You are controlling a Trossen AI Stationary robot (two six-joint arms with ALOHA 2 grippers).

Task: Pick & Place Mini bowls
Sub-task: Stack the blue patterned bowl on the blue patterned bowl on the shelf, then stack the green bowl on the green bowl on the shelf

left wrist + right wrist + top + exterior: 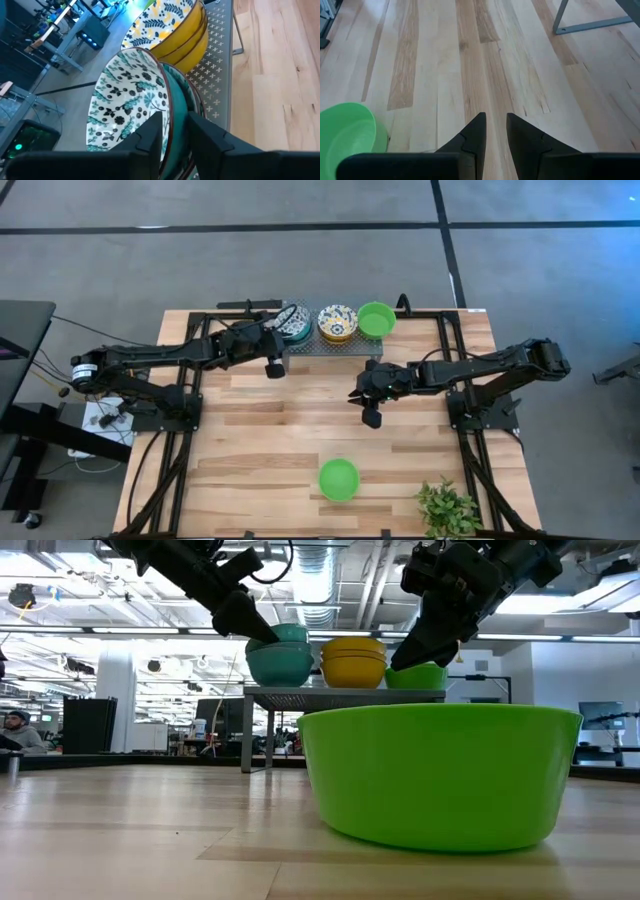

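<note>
A stack of blue-and-white patterned mini bowls [294,322] [280,660] stands on a perforated metal rack [330,346] [216,65] at the table's far edge. Next to it on the rack are stacked yellow patterned bowls [338,323] [167,27] and a plain green bowl [376,319] [428,675]. Another green bowl [338,479] [440,775] [347,131] sits upright on the table near the near edge. My left gripper [283,332] [175,132] is shut on the top blue-and-white bowl. My right gripper [356,394] [495,125] hangs over mid-table, holding nothing, with a narrow gap between its fingers. My left gripper pinches the top blue-and-white bowl by its rim [169,117], on the side towards the table's left. One finger [150,132] is inside the bowl and the other [210,135] is outside its wall. The fingers come slanting down from the left. The bowl is tipped and raised from its stack.
A green leafy plant [447,508] stands at the table's near right corner. Bare wooden tabletop lies between the rack and the near green bowl. The rack's legs [560,20] stand on the table at the far side. A room with desks shows beyond.
</note>
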